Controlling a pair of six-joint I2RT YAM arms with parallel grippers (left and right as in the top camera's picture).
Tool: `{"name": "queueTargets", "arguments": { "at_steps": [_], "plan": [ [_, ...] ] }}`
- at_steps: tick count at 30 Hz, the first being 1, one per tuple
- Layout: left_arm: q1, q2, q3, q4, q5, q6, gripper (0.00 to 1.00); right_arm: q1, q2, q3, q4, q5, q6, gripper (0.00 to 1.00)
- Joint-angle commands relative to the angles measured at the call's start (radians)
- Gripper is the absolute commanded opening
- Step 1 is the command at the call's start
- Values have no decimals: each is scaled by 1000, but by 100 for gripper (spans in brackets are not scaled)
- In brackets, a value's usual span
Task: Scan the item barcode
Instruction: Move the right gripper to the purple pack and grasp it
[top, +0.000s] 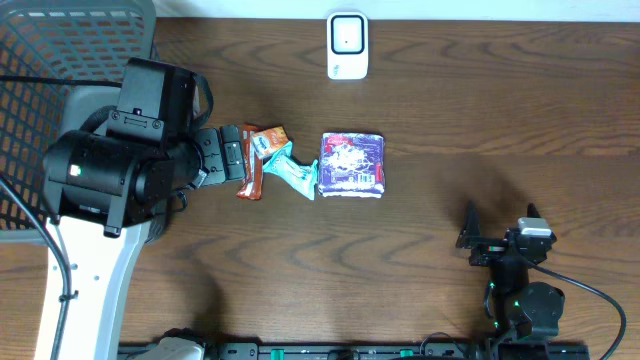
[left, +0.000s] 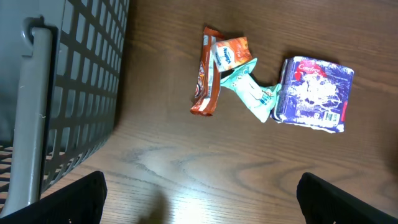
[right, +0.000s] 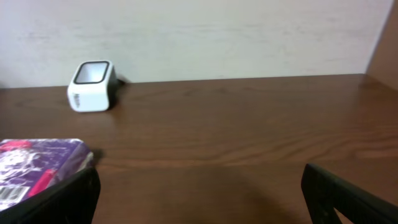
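Observation:
Near the table's middle lie a purple packet (top: 352, 165) (left: 314, 93) (right: 37, 162), a teal packet (top: 292, 170) (left: 249, 90), a brown snack bar (top: 250, 175) (left: 206, 81) and a small orange packet (top: 270, 138) (left: 230, 53). The last three overlap. A white barcode scanner (top: 347, 45) (right: 92, 86) stands at the far edge. My left gripper (top: 232, 158) (left: 200, 199) hovers just left of the snack bar, open and empty. My right gripper (top: 500, 222) (right: 205, 199) hovers at the front right, open and empty, well clear of the packets.
A grey plastic basket (top: 60, 60) (left: 62, 93) fills the far left corner, beside and under my left arm. A wall (right: 199, 31) rises right behind the scanner. Bare wooden table (top: 480, 110) stretches between the purple packet and the right edge.

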Motion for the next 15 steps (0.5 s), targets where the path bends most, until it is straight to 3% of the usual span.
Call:
{"name": "queueTargets", "arguments": {
  "at_steps": [1,3,8,9,11,15],
  "plan": [
    [3,0,-6,-3,-5,-16,98,13,-4,-2,11,70,-13,99],
    [3,0,-6,-3,-5,-16,98,16,-4,-2,66,-39,88,99],
    [3,0,-6,-3,-5,-16,98,15,-4,-2,74,-555,435,99],
    [3,0,-6,-3,-5,-16,98,15,-4,-2,122,-600,573,99],
    [3,0,-6,-3,-5,-16,98,15,-4,-2,212,-608,698,99],
    [3,0,-6,-3,-5,-16,98,15,-4,-1,571,-586,706,99]
  ]
}}
